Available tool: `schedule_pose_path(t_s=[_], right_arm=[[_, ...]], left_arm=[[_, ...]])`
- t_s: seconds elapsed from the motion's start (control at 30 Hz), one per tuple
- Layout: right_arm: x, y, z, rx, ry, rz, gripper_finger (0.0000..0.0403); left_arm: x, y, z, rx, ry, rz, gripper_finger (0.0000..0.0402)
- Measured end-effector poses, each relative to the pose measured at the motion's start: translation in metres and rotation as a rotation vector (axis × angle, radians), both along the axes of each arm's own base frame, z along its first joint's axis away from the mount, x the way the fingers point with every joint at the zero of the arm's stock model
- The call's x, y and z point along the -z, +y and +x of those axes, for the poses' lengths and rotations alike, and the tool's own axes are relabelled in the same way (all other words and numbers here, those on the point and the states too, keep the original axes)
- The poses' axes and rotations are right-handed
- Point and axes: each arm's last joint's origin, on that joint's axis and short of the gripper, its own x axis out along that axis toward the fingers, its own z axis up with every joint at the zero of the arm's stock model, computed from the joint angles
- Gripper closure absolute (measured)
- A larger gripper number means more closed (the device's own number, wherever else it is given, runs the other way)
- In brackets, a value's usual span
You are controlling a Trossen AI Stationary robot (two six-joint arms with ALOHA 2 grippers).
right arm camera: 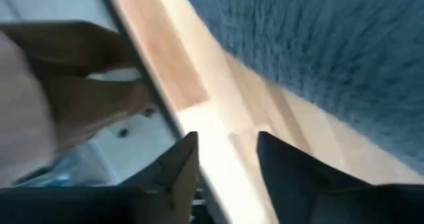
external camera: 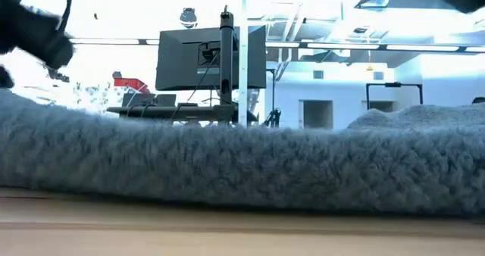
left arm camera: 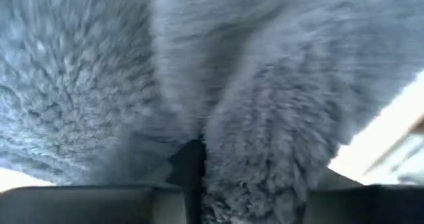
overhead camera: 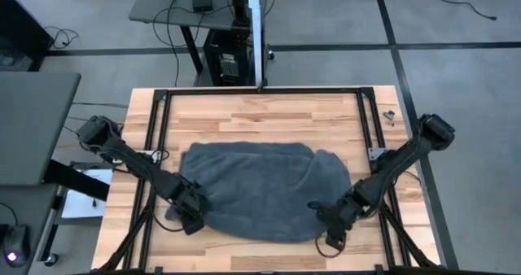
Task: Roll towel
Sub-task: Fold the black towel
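Both pincers, left [overhead camera: 192, 214] cloth-hidden, right [right arm camera: 225, 161] parted, flank the towel [overhead camera: 260, 189] on the wooden table [overhead camera: 269, 116].

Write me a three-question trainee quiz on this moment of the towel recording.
1. True or false: the towel is already rolled into a tight cylinder.
2. Which gripper has towel cloth bunched against its fingers in its own wrist view: (a) left gripper, (b) right gripper?
3. Fill in: in the right wrist view, the fingers stand apart over bare ____.

Key
1. False: it lies spread mostly flat on the table.
2. (a): the left wrist view is filled with grey pile.
3. Wood: the tabletop beside the towel's edge.
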Motion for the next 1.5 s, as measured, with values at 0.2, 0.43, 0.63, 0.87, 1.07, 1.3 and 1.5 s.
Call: schedule_pose_path(t_s=[0.2,0.43,0.63,0.87,1.07,1.3,1.5], right_arm=[[-0.023,-0.042,-0.002,0.112,-0.106,-0.150,0.0167],[-0.017,-0.088,-0.003,0.166,-0.026,-0.439,0.0158],[-0.004,-0.095,-0.006,0.065,-0.021,-0.497,0.0158],[0.010,-0.101,-0.002,-0.010,-0.100,-0.544,0.0158],[0.011,-0.112,0.000,-0.138,-0.121,-0.605,0.0158],[0.011,-0.131,0.005,-0.197,-0.139,-0.653,0.0159],[0.006,-0.155,0.009,-0.120,-0.152,-0.636,0.0159]], left_arm=[[-0.040,0.026,0.011,-0.038,-0.283,0.179,0.0281],[-0.045,0.053,0.010,-0.113,-0.251,0.223,0.0285],[-0.048,0.016,-0.001,-0.098,-0.128,-0.131,0.0286],[-0.031,-0.005,-0.001,-0.083,-0.024,-0.116,0.0253],[-0.027,-0.016,-0.002,0.118,0.107,-0.343,0.0216],[-0.029,0.000,-0.004,0.145,0.191,-0.338,0.0212],[-0.055,0.044,0.013,-0.091,0.000,-0.004,0.0212]])
